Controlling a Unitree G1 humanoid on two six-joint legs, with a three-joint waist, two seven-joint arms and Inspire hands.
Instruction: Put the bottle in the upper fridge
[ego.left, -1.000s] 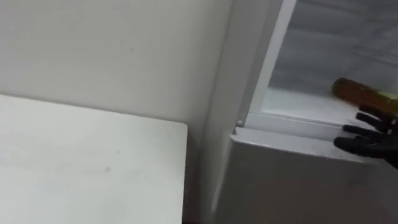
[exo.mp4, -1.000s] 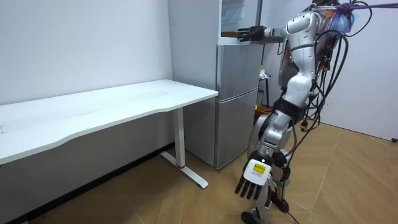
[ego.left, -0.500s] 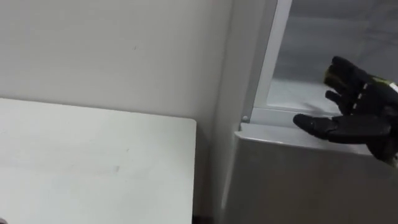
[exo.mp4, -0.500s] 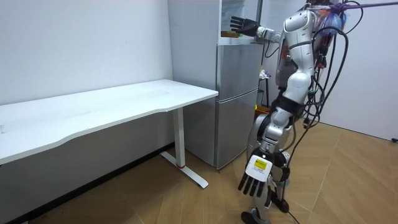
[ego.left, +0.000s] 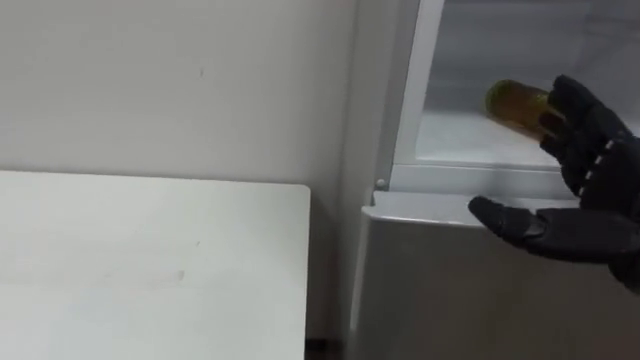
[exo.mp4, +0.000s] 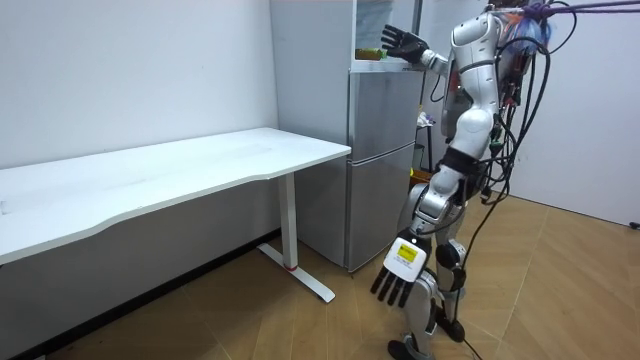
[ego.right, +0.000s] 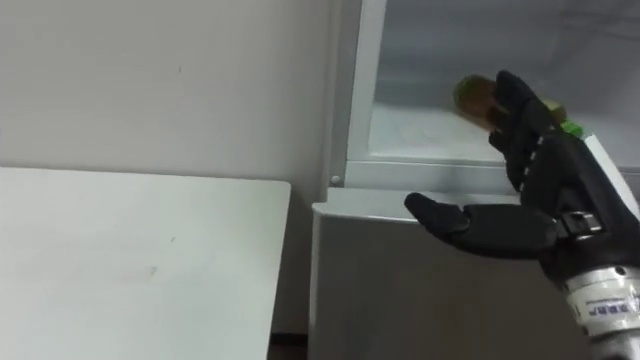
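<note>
An amber bottle (ego.left: 515, 103) lies on its side on the white shelf (ego.left: 470, 140) of the open upper fridge compartment, also visible as the bottle (ego.right: 472, 97) and, in the room view, the bottle (exo.mp4: 370, 53). My right hand (ego.left: 590, 190) hovers open just right of it and nearer to me, fingers spread, thumb over the ledge, holding nothing. That raised right hand (exo.mp4: 402, 43) is at the fridge's top. My left hand (exo.mp4: 395, 280) hangs open low beside my legs. I stand right in front of the fridge.
The grey lower fridge door (ego.left: 450, 290) is closed below the shelf. A white compartment frame (ego.left: 410, 90) edges the opening on the left. A long white table (exo.mp4: 180, 165) stands against the wall left of the fridge, with wooden floor around it.
My right hand has risen and moved toward the bottle, which lies on the shelf. The eye views have shifted as my head moved.
</note>
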